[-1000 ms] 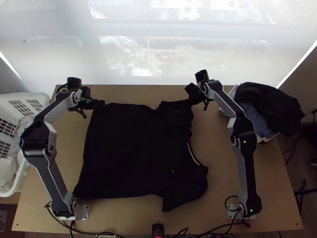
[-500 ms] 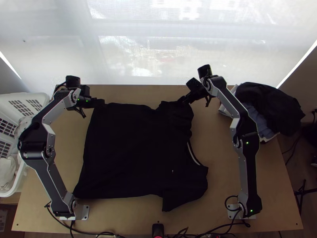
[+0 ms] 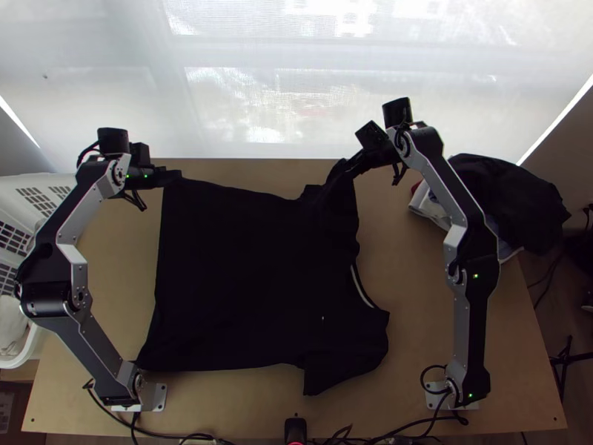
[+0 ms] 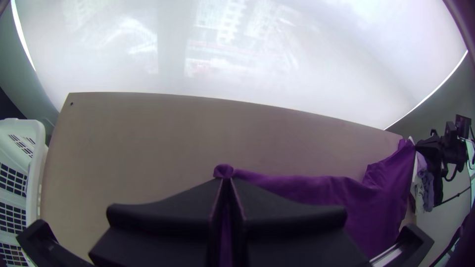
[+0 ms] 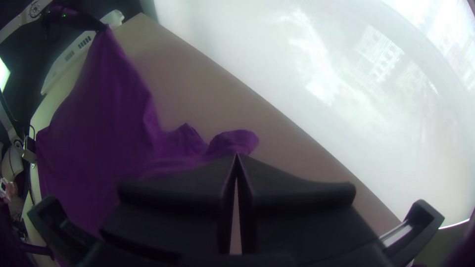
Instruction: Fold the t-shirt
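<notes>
A black t-shirt (image 3: pixel 237 274) lies spread on the table, collar toward the right and one sleeve at the near right; in the wrist views it looks purple. My left gripper (image 3: pixel 175 176) is shut on its far left corner, and a small bit of cloth pokes out past the fingertips of the left gripper (image 4: pixel 225 179). My right gripper (image 3: pixel 347 169) is shut on the sleeve at the far right, raising the cloth there; a fold of shirt (image 5: pixel 232 141) bulges at the tips of the right gripper (image 5: pixel 237 155). Between both grippers the far edge hangs slightly slack.
A white basket (image 3: pixel 37 343) with light cloth stands at the left edge of the table. At the right edge is a pile of clothes (image 3: pixel 511 200), dark on top, beside the right arm. Bare wood (image 3: pixel 415 297) shows right of the collar. Cables run along the near edge.
Both grippers have moved up the picture and slightly apart, the left one leftward. The shirt's far edge has gone with them and looks more stretched and lifted; its near part has stayed put.
</notes>
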Robot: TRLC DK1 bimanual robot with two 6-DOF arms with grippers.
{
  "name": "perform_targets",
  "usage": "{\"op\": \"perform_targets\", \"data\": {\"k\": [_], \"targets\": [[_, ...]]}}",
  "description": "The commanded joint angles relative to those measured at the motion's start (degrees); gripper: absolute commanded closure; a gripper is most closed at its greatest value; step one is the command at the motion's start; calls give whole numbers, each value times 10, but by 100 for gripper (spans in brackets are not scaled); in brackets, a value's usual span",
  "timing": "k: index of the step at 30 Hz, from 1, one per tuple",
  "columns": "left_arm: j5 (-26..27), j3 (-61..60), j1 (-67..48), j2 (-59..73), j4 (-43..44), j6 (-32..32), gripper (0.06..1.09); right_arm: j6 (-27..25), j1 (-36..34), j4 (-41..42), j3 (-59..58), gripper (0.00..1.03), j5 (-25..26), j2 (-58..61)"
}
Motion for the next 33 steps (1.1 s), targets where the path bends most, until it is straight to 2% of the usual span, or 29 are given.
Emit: {"op": "perform_targets", "data": {"k": [1, 14, 19, 26, 33], "targets": [[6, 38, 22, -8, 1, -2, 105, 1, -7, 1, 36, 100, -3, -13], [5, 105, 32, 56, 3, -8, 105, 20, -19, 83, 41, 100, -2, 15], [5, 87, 33, 60, 7, -3, 105, 20, -14, 87, 24, 100, -2, 13], [6, -13, 33, 17, 74, 14, 105, 13, -16, 94, -69, 100, -2, -34], [6, -94, 24, -38, 117, 21, 105, -5, -10, 179, -249, 100, -2, -138]]}}
